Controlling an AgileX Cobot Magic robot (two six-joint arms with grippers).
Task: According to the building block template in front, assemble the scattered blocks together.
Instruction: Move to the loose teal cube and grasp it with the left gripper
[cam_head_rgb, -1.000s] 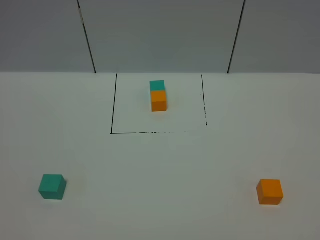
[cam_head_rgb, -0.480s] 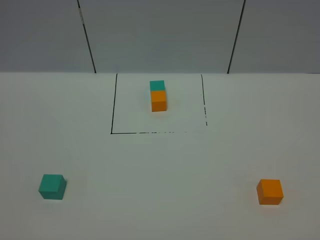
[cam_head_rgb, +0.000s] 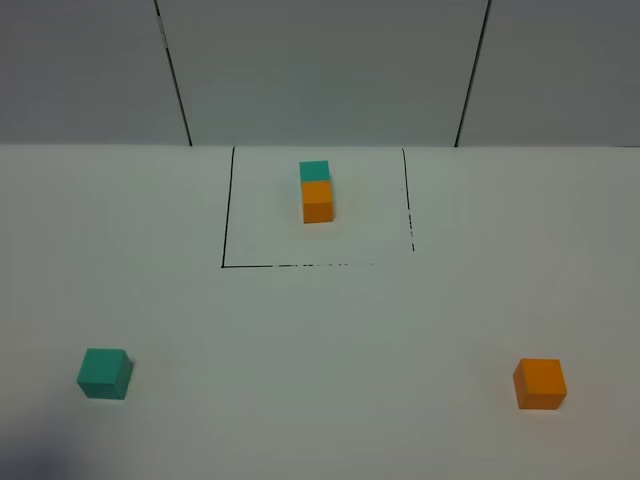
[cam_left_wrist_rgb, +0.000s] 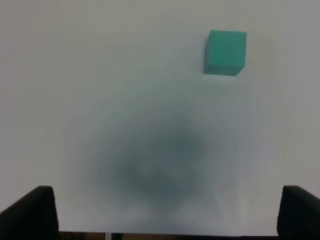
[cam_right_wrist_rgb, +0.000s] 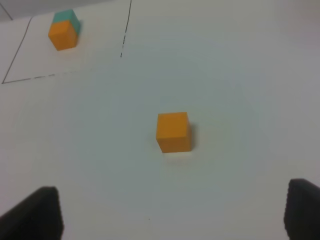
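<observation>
The template, a teal cube (cam_head_rgb: 314, 171) touching an orange cube (cam_head_rgb: 318, 201), sits inside a thin black-lined square (cam_head_rgb: 226, 215) at the far middle of the table; it also shows in the right wrist view (cam_right_wrist_rgb: 63, 31). The loose teal cube (cam_head_rgb: 105, 373) lies near left, and shows in the left wrist view (cam_left_wrist_rgb: 225, 52). The loose orange cube (cam_head_rgb: 540, 383) lies near right, and shows in the right wrist view (cam_right_wrist_rgb: 173, 131). My left gripper (cam_left_wrist_rgb: 165, 215) is open and empty, well short of the teal cube. My right gripper (cam_right_wrist_rgb: 167, 212) is open and empty, short of the orange cube. Neither gripper shows in the exterior view.
The white table (cam_head_rgb: 330, 340) runs back to a grey wall (cam_head_rgb: 320, 70) with two dark vertical seams. A soft shadow lies on the table under the left gripper (cam_left_wrist_rgb: 165, 160).
A faint shadow has appeared at the near left corner of the exterior view. The cubes have not moved.
</observation>
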